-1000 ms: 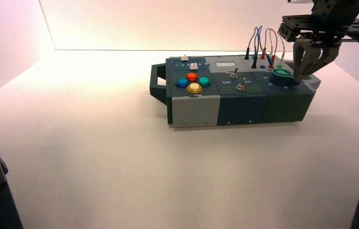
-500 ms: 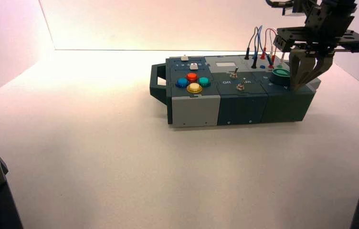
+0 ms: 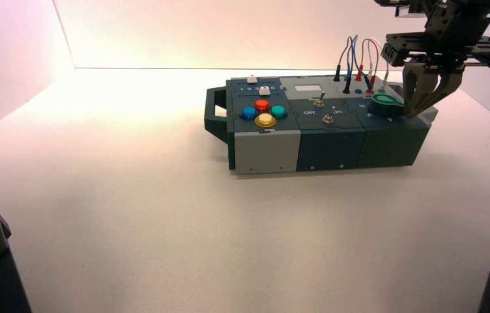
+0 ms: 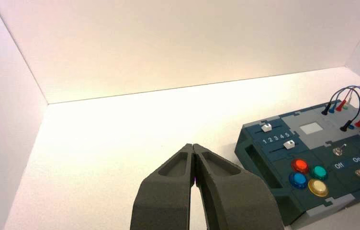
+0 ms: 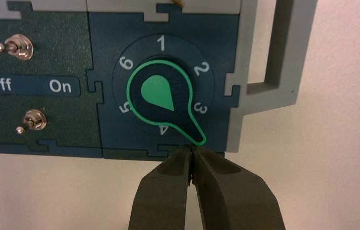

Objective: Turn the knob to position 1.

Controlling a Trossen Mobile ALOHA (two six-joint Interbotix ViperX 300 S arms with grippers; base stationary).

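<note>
The green knob (image 5: pixel 161 96) sits in a dial numbered 1 to 6 at the right end of the dark box (image 3: pixel 333 140). Its tapering pointer tab (image 5: pixel 193 135) lies between 3 and 4. My right gripper (image 5: pixel 192 148) is shut, with its tips right at the end of the tab and nothing between them. From above, the right gripper (image 3: pixel 419 109) hangs over the box's right end, just right of the knob (image 3: pixel 384 102). The left gripper (image 4: pixel 193 146) is shut and empty, held well to the left of the box (image 4: pixel 264 158).
Two metal toggle switches (image 5: pixel 20 47) (image 5: pixel 32 120) flank an "Off On" label beside the dial. Red, blue, teal and yellow push buttons (image 3: pixel 263 112) and two white sliders (image 3: pixel 259 85) are on the box's left half. Looped wires (image 3: pixel 360 62) rise behind the knob. A grey handle (image 5: pixel 283 52) projects at the right end.
The right gripper dipped in toward the knob half a second ago, then drew back to the right and slightly up. The left arm has not moved.
</note>
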